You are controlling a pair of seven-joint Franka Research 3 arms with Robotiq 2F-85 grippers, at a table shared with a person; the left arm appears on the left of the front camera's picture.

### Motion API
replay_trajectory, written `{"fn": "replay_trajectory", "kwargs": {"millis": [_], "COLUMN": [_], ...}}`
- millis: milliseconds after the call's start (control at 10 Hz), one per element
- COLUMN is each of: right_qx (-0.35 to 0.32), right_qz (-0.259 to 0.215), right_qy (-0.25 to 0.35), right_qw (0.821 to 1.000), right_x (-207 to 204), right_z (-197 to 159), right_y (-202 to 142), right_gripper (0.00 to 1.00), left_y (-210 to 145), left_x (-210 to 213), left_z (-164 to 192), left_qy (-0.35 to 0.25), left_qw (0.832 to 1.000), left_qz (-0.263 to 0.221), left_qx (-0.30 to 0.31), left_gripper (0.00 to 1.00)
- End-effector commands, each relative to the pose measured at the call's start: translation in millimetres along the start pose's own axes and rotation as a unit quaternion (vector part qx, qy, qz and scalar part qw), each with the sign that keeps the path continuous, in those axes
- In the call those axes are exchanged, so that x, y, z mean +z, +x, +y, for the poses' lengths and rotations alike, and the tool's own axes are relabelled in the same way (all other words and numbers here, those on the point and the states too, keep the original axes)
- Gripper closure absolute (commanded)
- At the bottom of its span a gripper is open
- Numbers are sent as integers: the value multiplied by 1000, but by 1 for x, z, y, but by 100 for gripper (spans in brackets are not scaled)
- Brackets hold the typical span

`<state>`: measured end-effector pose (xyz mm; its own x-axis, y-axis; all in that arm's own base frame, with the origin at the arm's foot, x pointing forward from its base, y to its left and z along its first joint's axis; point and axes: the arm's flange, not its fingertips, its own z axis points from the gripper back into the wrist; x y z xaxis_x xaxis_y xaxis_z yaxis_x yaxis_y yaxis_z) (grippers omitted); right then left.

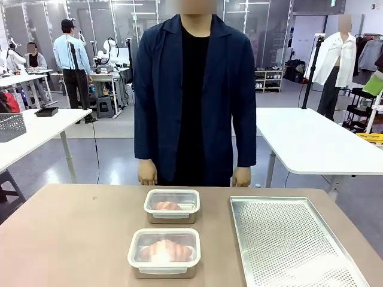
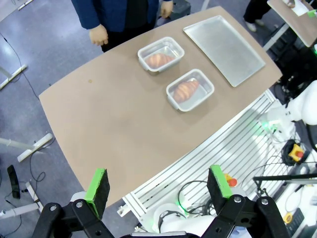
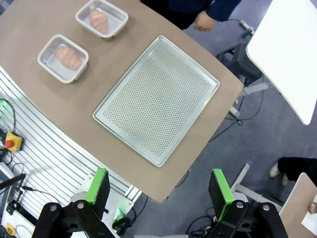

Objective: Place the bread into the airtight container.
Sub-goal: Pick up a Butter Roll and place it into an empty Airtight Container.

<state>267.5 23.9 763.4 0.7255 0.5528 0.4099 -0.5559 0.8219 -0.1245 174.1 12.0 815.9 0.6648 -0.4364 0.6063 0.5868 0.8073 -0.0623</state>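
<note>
Two clear airtight containers stand on the brown table, one behind the other. The near container (image 1: 164, 252) (image 2: 189, 89) (image 3: 63, 58) holds a croissant (image 1: 166, 249), and the far container (image 1: 172, 206) (image 2: 160, 55) (image 3: 101, 19) holds another piece of bread (image 1: 166, 205). Both look lidded. My left gripper (image 2: 157, 191) hangs open high above the table's near edge, far from both containers. Open as well, my right gripper (image 3: 160, 191) hovers high over the table's right end. Nothing is between either pair of fingers.
An empty perforated metal tray (image 1: 287, 239) (image 2: 223, 47) (image 3: 157, 99) lies right of the containers. A person in a dark jacket stands at the far edge, hands (image 1: 147, 173) (image 1: 242, 177) at their sides. White tables (image 1: 311, 140) stand behind.
</note>
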Motion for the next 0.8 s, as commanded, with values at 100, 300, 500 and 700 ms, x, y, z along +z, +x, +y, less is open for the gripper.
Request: {"fn": "replay_trajectory", "kwargs": {"millis": [100,300,500,700], "right_qx": [-13,-13,-13,-13], "right_qz": [1,1,1,1], "right_qy": [0,0,0,0], "right_qw": [1000,1000,1000,1000], "right_x": [1,1,1,1], "right_z": [2,2,2,2], "right_y": [3,3,3,3], "right_gripper": [0,0,0,0], "left_y": [1,1,1,1], "left_x": [1,1,1,1], "left_z": [-1,-1,-1,-1], "left_qy": [-2,-2,-2,-2], "left_qw": [1000,1000,1000,1000], "left_qz": [0,0,0,0], "left_qx": [-4,-4,-4,-4], "left_gripper": [0,0,0,0]}}
